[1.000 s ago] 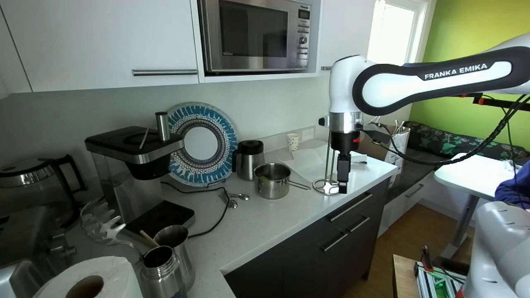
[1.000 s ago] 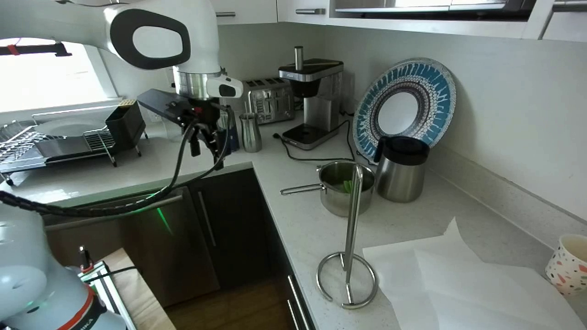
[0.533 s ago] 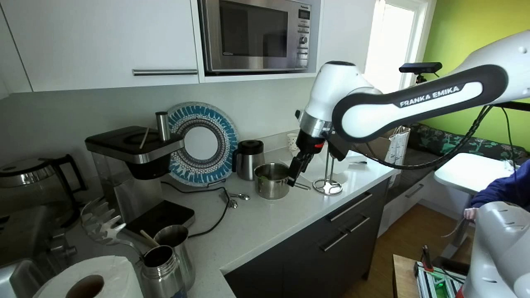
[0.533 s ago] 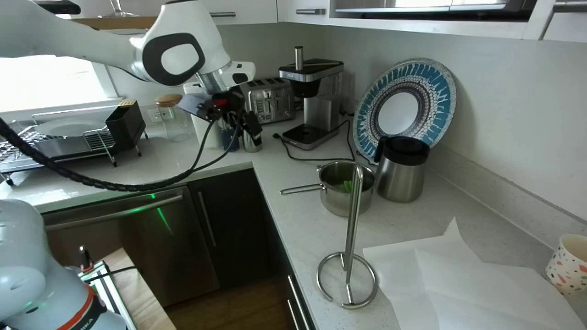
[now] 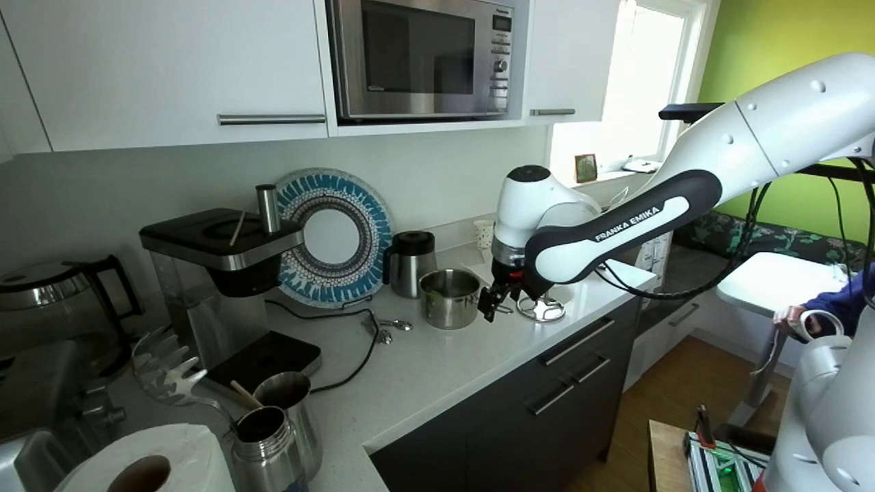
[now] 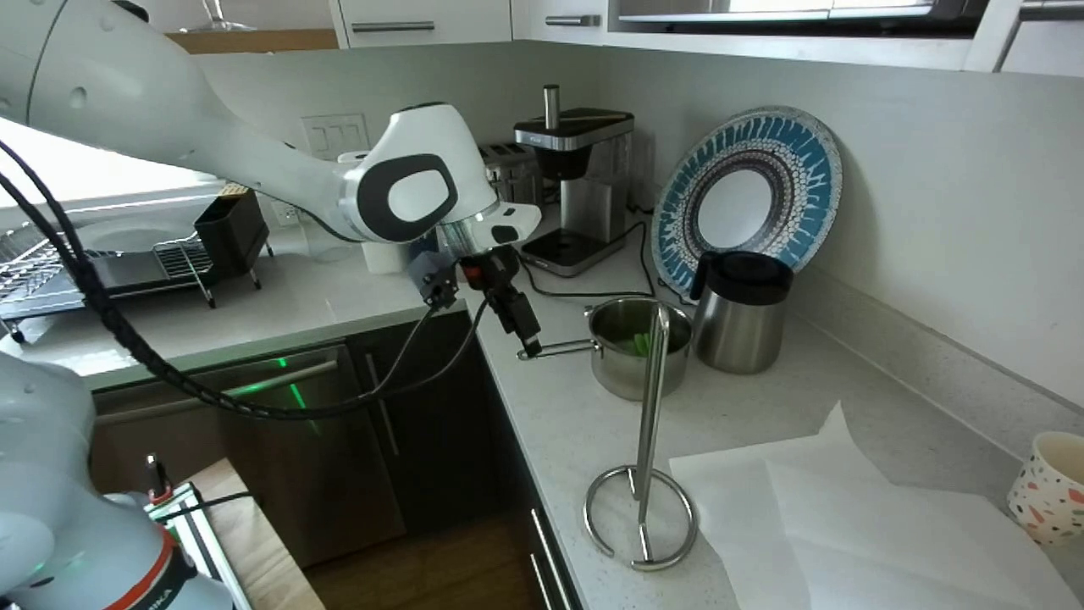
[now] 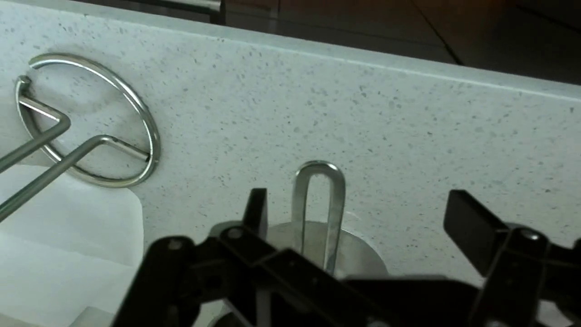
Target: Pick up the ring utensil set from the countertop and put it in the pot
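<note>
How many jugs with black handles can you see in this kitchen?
2: the steel jug beside the pot in both exterior views, and the glass jug at the left edge of an exterior view. Others could be hidden.

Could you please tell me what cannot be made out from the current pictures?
Ring utensil set: too small in an exterior view to count its pieces.
Pot: largely hidden by the gripper in the wrist view.
Green thing in the pot: partly behind the pot's wall in an exterior view; unidentified.
Steel stand: top cut off by the wrist view's left edge.
Person: cut off by an exterior view's right edge.
</note>
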Tool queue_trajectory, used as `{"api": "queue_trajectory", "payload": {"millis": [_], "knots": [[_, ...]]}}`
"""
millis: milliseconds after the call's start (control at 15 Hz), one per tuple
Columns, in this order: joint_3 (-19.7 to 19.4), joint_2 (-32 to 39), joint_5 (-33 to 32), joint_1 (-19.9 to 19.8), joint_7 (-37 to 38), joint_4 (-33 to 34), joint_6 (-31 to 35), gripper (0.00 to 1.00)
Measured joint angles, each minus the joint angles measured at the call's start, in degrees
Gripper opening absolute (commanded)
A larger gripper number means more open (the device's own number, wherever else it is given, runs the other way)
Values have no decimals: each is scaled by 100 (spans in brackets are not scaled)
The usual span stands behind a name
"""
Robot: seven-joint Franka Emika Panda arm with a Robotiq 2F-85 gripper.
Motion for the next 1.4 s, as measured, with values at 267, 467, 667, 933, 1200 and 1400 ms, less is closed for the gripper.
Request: {"api": "queue_trajectory", "payload": {"millis": [267,467,667,933,1200,1400], "knots": [[-87,18,0,2,115,47,94,100],[-229,30,0,-38,413,40,355,100],[-354,41,259,-26,366,2,979,100],[-244,148,562,166,78,117,1801,100],[126,710,506,365,357,678,1936,100],[310,1318,149,451,665,1202,1927,100]]}}
